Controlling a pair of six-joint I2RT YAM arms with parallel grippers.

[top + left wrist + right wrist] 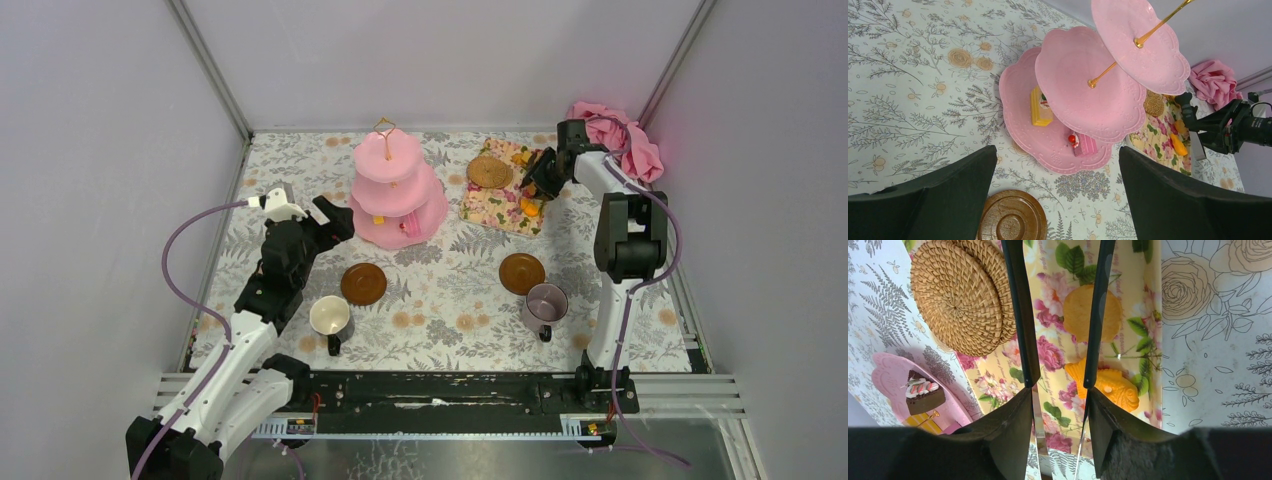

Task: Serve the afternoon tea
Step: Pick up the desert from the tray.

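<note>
The pink three-tier cake stand (398, 190) (1088, 100) stands at the back centre with small cakes on its bottom tier. My left gripper (335, 220) (1058, 155) hovers open and empty to the left of it, and a brown saucer (363, 284) (1010, 217) lies nearer the front. The white mug (330, 318) sits near that saucer. The second saucer (522, 273) and the purple mug (546, 303) are on the right. My right gripper (545, 170) (1060, 390) is closing on black tongs (1020, 315). Their spread arms hang over a round yellow biscuit (1078, 312) and an orange fish-shaped biscuit (1113, 387).
The biscuits lie on a floral mat (500, 205) (1058, 270) beside a woven coaster (489, 172) (960, 295). A pink cloth (625, 140) (1215, 82) is bunched in the back right corner. Grey walls enclose the floral-patterned table (450, 330).
</note>
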